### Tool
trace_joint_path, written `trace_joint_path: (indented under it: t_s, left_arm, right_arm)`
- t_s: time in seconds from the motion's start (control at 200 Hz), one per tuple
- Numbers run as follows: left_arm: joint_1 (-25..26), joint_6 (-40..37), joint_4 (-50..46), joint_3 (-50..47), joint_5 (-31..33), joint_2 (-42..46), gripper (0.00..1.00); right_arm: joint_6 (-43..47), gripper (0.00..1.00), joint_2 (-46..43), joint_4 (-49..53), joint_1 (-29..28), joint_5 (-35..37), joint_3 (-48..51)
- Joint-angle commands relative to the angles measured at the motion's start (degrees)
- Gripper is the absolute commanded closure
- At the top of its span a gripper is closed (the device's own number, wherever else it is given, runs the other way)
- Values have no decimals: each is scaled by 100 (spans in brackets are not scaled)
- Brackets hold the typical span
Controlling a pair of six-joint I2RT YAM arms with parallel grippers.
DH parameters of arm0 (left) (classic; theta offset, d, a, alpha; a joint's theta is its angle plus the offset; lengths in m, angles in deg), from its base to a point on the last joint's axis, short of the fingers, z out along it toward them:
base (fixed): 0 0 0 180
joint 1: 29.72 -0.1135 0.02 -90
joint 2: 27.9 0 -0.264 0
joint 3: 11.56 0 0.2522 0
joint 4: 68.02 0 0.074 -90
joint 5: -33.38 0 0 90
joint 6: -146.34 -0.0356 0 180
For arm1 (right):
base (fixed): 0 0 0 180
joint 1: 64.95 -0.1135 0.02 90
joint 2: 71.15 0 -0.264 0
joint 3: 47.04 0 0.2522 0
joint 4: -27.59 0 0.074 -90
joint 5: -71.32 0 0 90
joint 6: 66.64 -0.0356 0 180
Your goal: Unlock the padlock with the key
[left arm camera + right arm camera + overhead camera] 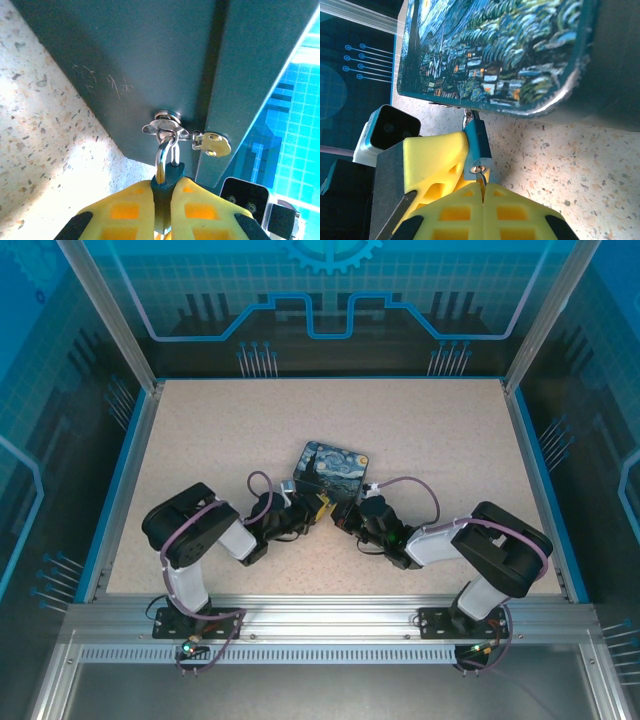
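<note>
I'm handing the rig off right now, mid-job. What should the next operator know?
The left hand is shut on the padlock, holding its body at the latch of the box.
The right hand is shut on the key, whose tip is in the keyhole at the padlock's base.
Done: padlock gripped, key inserted.
Left: turn the key and free the shackle, which looks seated in the body and is threaded through the latch.
</note>
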Motion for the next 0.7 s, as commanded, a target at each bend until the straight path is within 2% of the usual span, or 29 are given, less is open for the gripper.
trace_joint_path:
  t_s: [0.0, 0.255, 0.365, 0.55, 0.695]
  left_arm:
    - [0, -204, 131, 75, 152, 221, 99]
    - [-1, -248, -47, 39, 221, 474, 100]
    - [-2, -267, -168, 39, 277, 547, 100]
    - [-43, -191, -353, 37, 328, 658, 100]
    - [-107, -221, -790, 94, 307, 974, 100]
  right_arm:
    - [-274, 100, 49, -308, -146, 52, 75]
    - [-1214, 100, 156, -944, -178, 251, 258]
    - [-1152, 99, 210, -1048, -182, 182, 219]
    - [-272, 63, -429, 288, -175, 324, 193]
    - [862, 47, -1362, 1643, 24, 272, 244]
